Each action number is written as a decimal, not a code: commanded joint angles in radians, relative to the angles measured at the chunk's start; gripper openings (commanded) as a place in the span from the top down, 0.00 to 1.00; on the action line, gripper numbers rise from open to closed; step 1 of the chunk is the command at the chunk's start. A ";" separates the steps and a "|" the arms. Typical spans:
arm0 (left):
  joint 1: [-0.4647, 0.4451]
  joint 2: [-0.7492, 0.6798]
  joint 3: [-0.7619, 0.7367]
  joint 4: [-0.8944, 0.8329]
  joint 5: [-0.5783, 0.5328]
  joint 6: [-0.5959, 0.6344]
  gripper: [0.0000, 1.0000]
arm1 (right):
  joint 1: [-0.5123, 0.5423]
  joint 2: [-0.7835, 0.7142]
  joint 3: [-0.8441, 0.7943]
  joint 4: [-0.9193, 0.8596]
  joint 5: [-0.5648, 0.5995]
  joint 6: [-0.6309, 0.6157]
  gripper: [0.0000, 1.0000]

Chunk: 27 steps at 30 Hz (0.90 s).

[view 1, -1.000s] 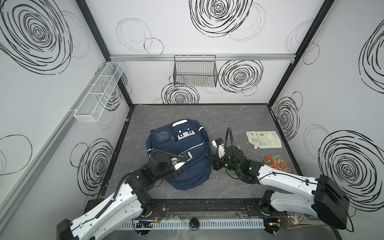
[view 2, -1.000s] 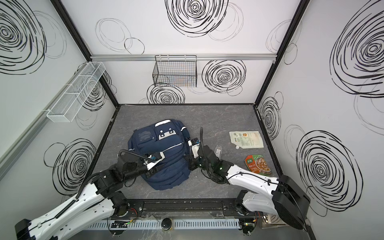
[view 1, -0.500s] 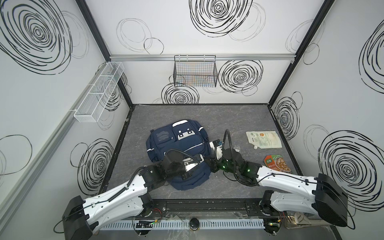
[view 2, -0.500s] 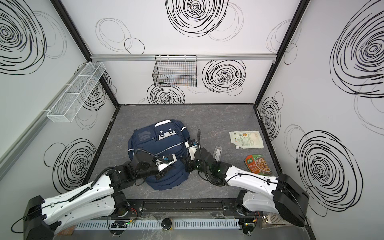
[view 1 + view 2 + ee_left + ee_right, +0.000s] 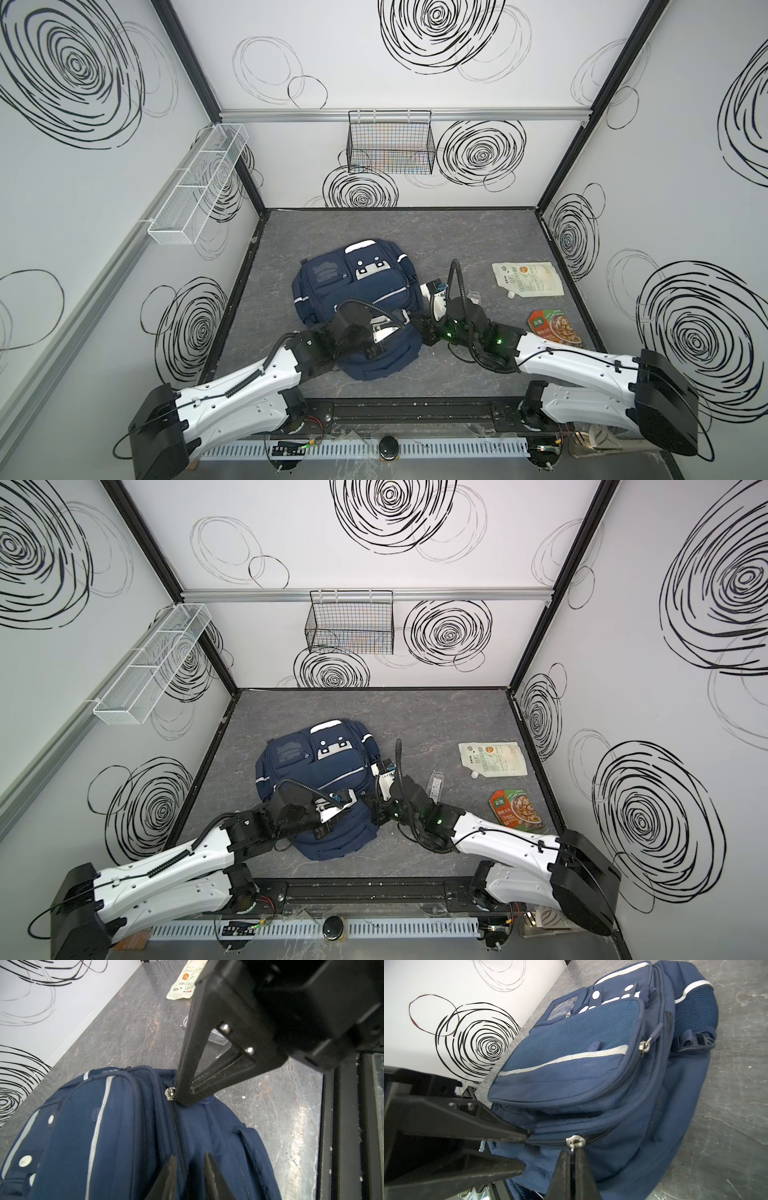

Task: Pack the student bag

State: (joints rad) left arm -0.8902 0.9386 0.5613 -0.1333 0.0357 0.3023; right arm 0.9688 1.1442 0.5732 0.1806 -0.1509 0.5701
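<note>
The left gripper (image 5: 190, 1160) has swung onto the near end of the bag (image 5: 357, 286), fingers narrowed astride its zipper (image 5: 178, 1126); whether they pinch fabric I cannot tell. The right gripper (image 5: 571, 1157) is clamped on the zipper pull (image 5: 575, 1142) there. The bag lies flat on the table (image 5: 457, 241).

You are getting no legible wording in any view. The white pouch (image 5: 527, 279) is carrying a green round seal, an orange disc and lines of dark print, all too small to make out, and the left wrist view is showing the same print blurred. The orange packet (image 5: 555, 328) is bearing a green label whose pale characters are not resolving. The clear sachet (image 5: 435, 786) is showing fine dark print, unreadable. The round tab (image 5: 595, 1045) on the student bag (image 5: 571, 1076) is showing only an embossed ring.
</note>
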 commanded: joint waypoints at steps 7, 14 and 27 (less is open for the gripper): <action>0.003 -0.004 -0.009 -0.009 -0.096 0.003 0.52 | 0.007 -0.034 0.032 0.078 0.016 -0.019 1.00; 0.004 0.002 -0.022 -0.006 -0.054 0.003 0.72 | 0.006 -0.035 0.031 0.086 0.025 -0.020 1.00; 0.018 -0.126 0.016 -0.144 -0.029 0.131 1.00 | -0.158 -0.017 -0.053 0.058 0.094 -0.064 1.00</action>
State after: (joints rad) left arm -0.8776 0.8795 0.5518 -0.1959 -0.0212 0.3679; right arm 0.8837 1.1412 0.5526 0.2016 -0.1223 0.5301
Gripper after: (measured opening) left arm 0.079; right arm 0.058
